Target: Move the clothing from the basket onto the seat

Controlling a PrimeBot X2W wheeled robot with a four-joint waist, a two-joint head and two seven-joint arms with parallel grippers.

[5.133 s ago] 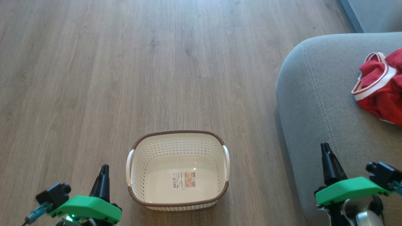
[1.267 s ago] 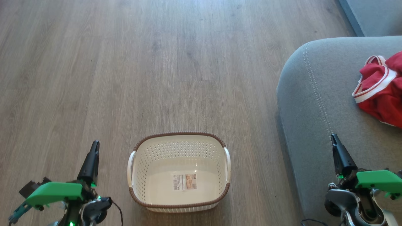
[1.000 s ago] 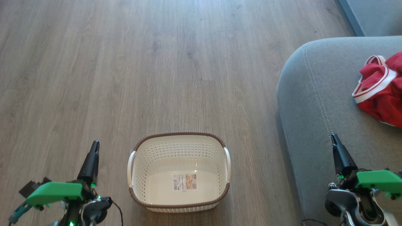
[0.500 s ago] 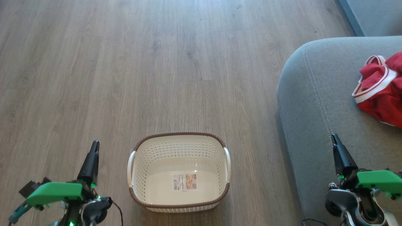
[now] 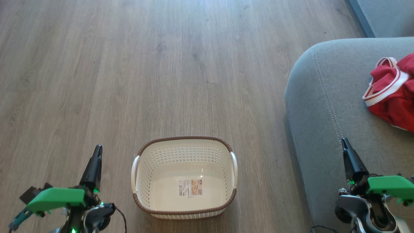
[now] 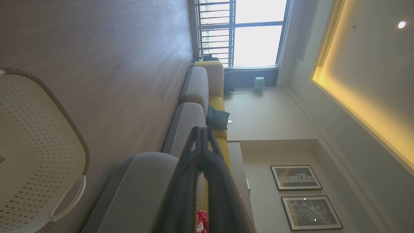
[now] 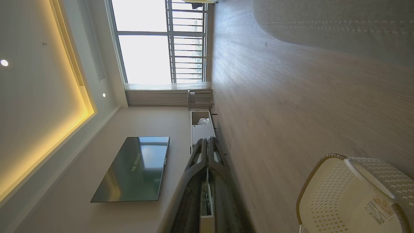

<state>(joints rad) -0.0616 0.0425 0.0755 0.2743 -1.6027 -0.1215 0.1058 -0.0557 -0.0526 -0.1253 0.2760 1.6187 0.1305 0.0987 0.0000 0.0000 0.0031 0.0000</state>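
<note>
Head view: we see the clothing (image 5: 393,97), a crumpled red heap with white striped trim, lying on the grey seat (image 5: 326,113). It sits well in from the seat's rounded corner and is cut off by the picture's right edge. The basket (image 5: 183,137) stands on the wooden floor (image 5: 129,64) near the seat, holding nothing but a paper label (image 5: 190,187). Our left tool (image 5: 97,150) and right tool (image 5: 344,142) are both pinched shut and carry nothing, the left over the floor beside the basket, the right over the seat's near edge. We judge the task not yet done. The risk now is that a careless reach knocks the light basket aside or snags the garments off the seat.
</note>
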